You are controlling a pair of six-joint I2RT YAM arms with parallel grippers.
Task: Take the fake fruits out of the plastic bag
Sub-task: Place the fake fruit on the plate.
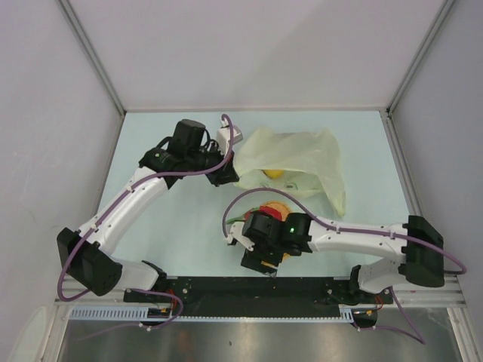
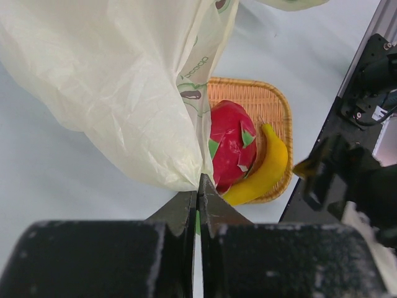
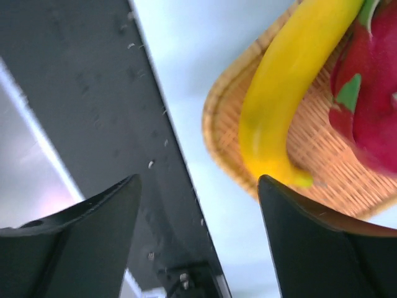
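Note:
The pale cream plastic bag [image 1: 298, 154] lies at the back middle of the table. A yellow lemon [image 1: 273, 174] shows through it. My left gripper [image 1: 231, 173] is shut on the bag's left edge; in the left wrist view the jaws [image 2: 200, 186] pinch the film of the bag [image 2: 111, 81]. The red-pink dragon fruit [image 2: 229, 146] and the yellow banana [image 2: 265, 171] lie on the orange woven mat [image 2: 276, 102]. My right gripper [image 1: 260, 262] is open and empty beside the mat's near edge; its wrist view [image 3: 198, 186] shows the banana [image 3: 282, 93] and dragon fruit [image 3: 372, 93]. The grape bunch is hidden.
The black rail [image 1: 249, 290] runs along the table's near edge, close under my right gripper, and fills the left of the right wrist view [image 3: 87, 93]. White walls with metal posts [image 1: 90, 56] enclose the table on three sides.

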